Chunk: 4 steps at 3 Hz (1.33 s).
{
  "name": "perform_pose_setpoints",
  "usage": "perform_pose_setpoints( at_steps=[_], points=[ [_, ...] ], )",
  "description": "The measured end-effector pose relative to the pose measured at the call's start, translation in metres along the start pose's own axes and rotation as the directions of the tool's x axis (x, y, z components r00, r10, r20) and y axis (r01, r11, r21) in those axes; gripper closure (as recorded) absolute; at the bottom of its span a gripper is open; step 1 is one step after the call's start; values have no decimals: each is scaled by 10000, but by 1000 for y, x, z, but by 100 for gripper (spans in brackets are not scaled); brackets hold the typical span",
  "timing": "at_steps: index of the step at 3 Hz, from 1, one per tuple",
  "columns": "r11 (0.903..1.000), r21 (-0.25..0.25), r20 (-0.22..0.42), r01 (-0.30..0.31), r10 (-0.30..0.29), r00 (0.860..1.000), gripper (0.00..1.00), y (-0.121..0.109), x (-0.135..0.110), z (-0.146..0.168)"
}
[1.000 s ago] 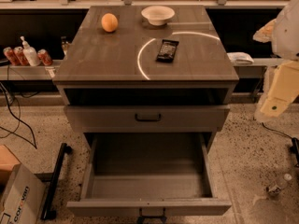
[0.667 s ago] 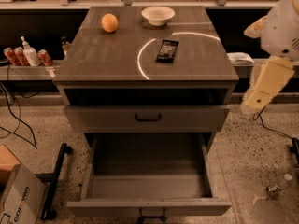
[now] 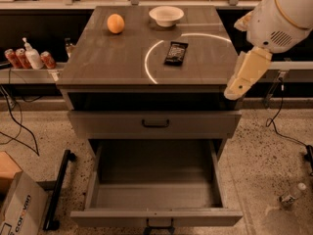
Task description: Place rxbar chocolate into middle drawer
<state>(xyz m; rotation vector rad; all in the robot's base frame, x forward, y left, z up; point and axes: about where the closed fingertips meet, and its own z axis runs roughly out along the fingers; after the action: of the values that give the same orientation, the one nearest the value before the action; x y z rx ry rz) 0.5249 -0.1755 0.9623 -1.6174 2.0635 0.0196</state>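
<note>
The rxbar chocolate (image 3: pixel 176 53), a flat black bar with pale lettering, lies on the grey cabinet top (image 3: pixel 107 62), right of centre and inside a bright arc of light. The middle drawer (image 3: pixel 156 217) is pulled wide open below, and its deep grey box holds nothing. Its black handle shows at the bottom edge. My gripper (image 3: pixel 235 89) hangs at the end of the white arm (image 3: pixel 281 18), off the cabinet's right front corner. It is to the right of the bar, nearer the front edge, and apart from it.
An orange (image 3: pixel 116 23) and a white bowl (image 3: pixel 166 15) sit at the back of the top. The upper drawer front (image 3: pixel 155 124) is shut. Cans and a pump bottle (image 3: pixel 30 57) stand on the left shelf. A cardboard box (image 3: pixel 17 209), a black bar (image 3: pixel 58 190) and a plastic bottle (image 3: pixel 292 195) lie on the floor.
My arm has swung in from the right edge, leftward and closer to the cabinet's right front corner. The bar, the drawer and the other objects have not moved.
</note>
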Motion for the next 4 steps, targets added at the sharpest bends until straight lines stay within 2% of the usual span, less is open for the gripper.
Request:
perform_pose_setpoints(
  at_steps=[1,2,3,4],
  points=[
    [10000,7,26,-22,22,10000,0,-2,0,3],
    [9995,-7,17,-315,315,9995,0,-1,2,7],
    [9981,-102,583,-606,611,9964,0,-6,-4,38],
    [9944,336,1928,-1002,919,9769,0,-41,-24,78]
  ],
)
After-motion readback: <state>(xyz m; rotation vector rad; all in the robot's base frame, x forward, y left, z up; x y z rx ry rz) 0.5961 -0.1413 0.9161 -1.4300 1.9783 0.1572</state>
